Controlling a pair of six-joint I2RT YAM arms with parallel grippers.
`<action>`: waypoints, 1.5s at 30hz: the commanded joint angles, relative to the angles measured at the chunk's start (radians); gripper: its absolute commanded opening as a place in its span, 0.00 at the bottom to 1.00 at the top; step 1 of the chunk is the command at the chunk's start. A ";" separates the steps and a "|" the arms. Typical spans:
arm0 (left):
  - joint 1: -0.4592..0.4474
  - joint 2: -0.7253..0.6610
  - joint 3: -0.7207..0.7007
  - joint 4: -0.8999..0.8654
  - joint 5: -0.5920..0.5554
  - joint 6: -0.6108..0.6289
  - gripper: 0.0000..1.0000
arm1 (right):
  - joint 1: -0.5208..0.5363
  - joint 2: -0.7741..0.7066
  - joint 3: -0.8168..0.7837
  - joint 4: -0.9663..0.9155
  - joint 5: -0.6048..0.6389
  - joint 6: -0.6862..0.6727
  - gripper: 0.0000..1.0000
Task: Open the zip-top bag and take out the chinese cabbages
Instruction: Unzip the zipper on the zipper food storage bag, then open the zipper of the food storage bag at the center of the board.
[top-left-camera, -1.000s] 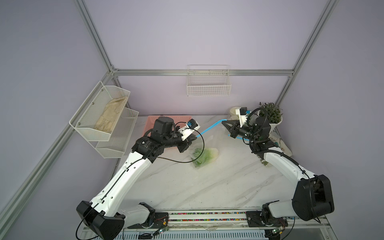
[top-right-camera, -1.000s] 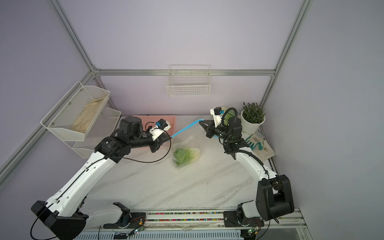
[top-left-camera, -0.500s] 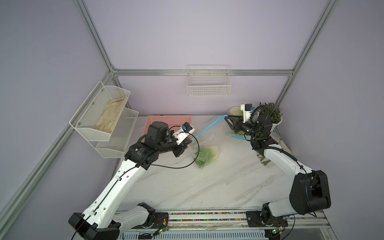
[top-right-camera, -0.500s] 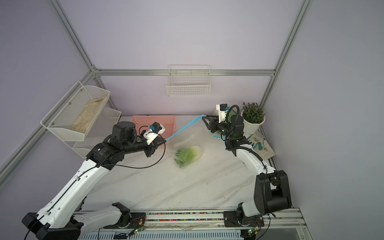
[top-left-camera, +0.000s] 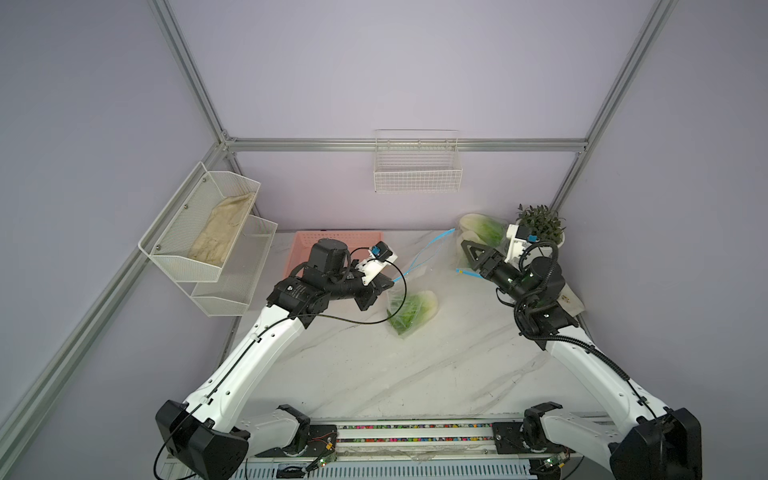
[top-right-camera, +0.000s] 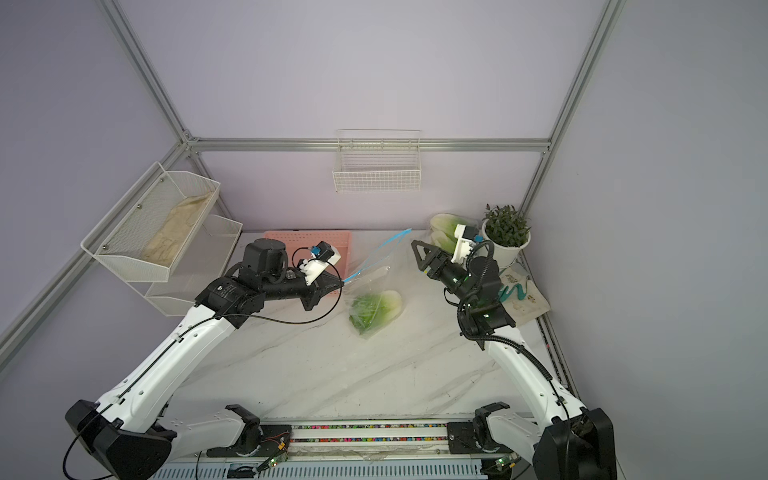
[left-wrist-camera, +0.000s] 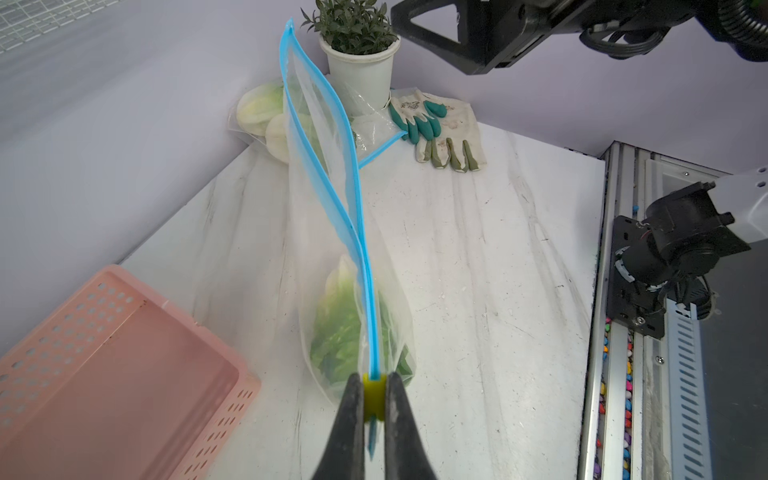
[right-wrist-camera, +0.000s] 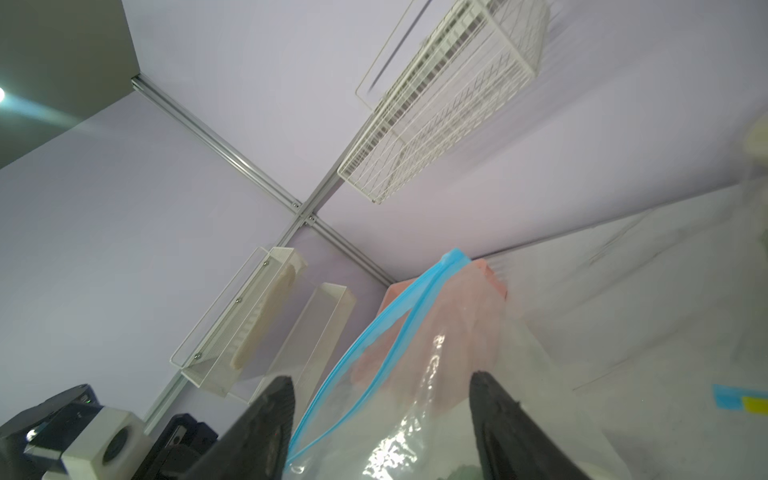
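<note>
My left arm rises from the near left corner of the counter (top-left-camera: 374, 365), bends at the elbow and runs nearly level toward the middle, ending beside the pink basket (top-left-camera: 303, 249). My left end effector (left-wrist-camera: 370, 384) is pressed together, pinching one end of the bag (left-wrist-camera: 320, 216) at its blue zip (left-wrist-camera: 332, 195), with a yellow tab showing between the fingers. In both top views the left end effector (top-left-camera: 388, 282) (top-right-camera: 338, 283) holds that end above the counter. From there the zip slants up toward the far right corner, its two strips parted along most of their length. The bag's lower part sags to the counter, and one cabbage (top-left-camera: 413, 311) (top-right-camera: 376, 309) lies inside it, white stem end toward the right, green leaves toward me. My right arm climbs from the near right corner, folds at the elbow near its base, and points its wrist left, raised off the counter. My right end effector (right-wrist-camera: 382, 378) is spread wide and holds nothing; in the top views it (top-left-camera: 463, 249) hangs near the bag's free upper corner, apart from it. Two other cabbages (top-left-camera: 478, 228) (left-wrist-camera: 259, 110) lie behind it in the far right corner, just beside the plant (top-right-camera: 505, 232), apparently under clear film.
</note>
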 joint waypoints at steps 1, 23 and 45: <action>-0.001 0.006 -0.012 0.041 0.060 -0.008 0.00 | 0.068 0.053 0.048 -0.057 0.038 0.074 0.70; -0.005 0.008 -0.020 0.045 0.097 0.008 0.07 | 0.124 0.198 0.212 -0.342 0.104 0.050 0.03; -0.081 0.264 0.284 0.238 -0.322 -0.439 0.93 | 0.124 0.180 0.218 -0.276 0.036 -0.091 0.00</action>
